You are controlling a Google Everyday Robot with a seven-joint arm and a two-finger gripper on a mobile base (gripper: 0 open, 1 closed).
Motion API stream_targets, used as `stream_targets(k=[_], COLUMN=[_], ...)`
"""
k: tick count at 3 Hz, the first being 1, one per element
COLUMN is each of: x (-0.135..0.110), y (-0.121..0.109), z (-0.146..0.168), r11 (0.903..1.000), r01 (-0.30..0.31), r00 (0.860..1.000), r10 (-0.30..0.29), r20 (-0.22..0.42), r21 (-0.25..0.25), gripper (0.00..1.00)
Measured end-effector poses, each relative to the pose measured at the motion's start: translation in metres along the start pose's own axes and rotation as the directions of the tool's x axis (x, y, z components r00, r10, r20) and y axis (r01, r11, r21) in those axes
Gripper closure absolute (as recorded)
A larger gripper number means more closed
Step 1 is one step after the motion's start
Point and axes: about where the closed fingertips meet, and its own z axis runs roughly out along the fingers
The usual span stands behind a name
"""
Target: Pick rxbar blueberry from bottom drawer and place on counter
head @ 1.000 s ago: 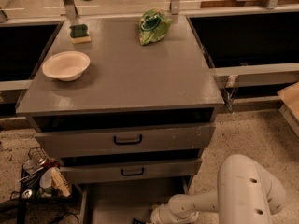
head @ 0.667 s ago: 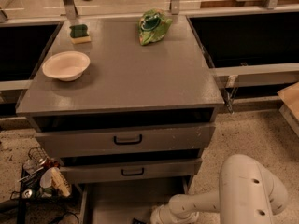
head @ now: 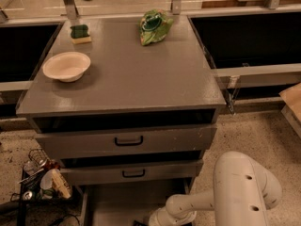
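The bottom drawer (head: 117, 204) is pulled out below the two closed black-handled drawers, and its grey floor shows. My white arm (head: 197, 206) reaches down into it from the right. The gripper (head: 140, 223) is low inside the drawer at the frame's bottom edge, mostly cut off. The rxbar blueberry is hidden from view. The counter (head: 141, 74) is the wide grey top of the cabinet.
On the counter are a cream bowl (head: 67, 66) at the left, a green-and-yellow sponge (head: 80, 33) at the back left and a green bag (head: 154, 26) at the back. A wire basket of clutter (head: 40, 180) sits on the floor, left of the drawer.
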Motion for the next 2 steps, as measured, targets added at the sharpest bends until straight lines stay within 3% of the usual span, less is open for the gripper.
stream_targets(k=[1, 2], x=[0.0000, -0.0018], y=[0.0000, 0.0031], z=[0.0000, 0.0050], r11=[1.0000, 0.9969], r01=[0.000, 0.059], r00=[1.000, 0.998], r10=[0.000, -0.058], r20=[0.000, 0.012], r21=[0.000, -0.052], gripper=[0.00, 0.00])
